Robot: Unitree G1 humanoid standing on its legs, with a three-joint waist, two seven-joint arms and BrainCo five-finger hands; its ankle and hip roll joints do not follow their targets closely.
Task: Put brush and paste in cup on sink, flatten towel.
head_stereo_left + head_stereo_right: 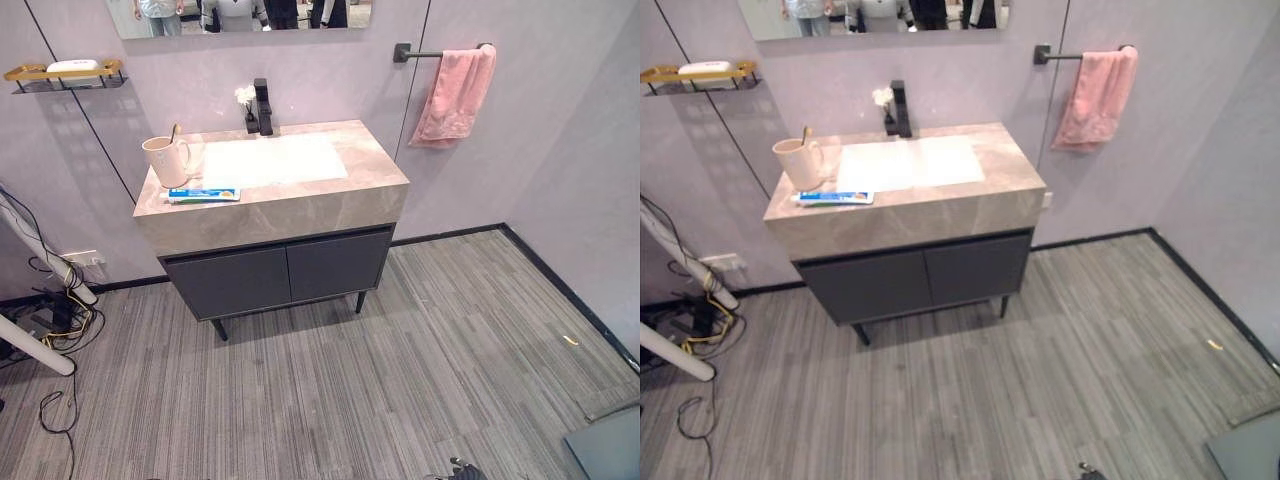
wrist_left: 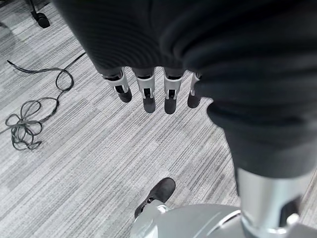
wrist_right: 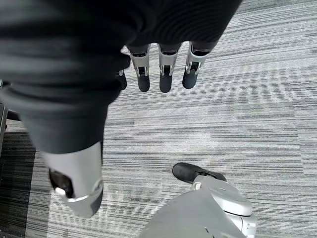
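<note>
Both hands hang empty over the floor, well away from the sink.
Left hand [image 2: 148, 89] and right hand [image 3: 163, 74] have fingers straight and relaxed. Toothpaste [image 1: 203, 195] lies flat along the sink [image 1: 300, 200] front edge, just beside the cup [image 1: 165, 160], where the brush [image 1: 176, 132] handle stands. Towel [image 1: 455, 95] hangs bunched on its bar.

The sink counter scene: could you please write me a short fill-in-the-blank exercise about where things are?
1. The toothpaste tube lies flat on the counter in front of the ____.
2. The towel hanging bunched on the wall bar is ____ in colour.
3. Both the left hand and right hand hang over the ____.

Missing words: cup; pink; floor
</note>
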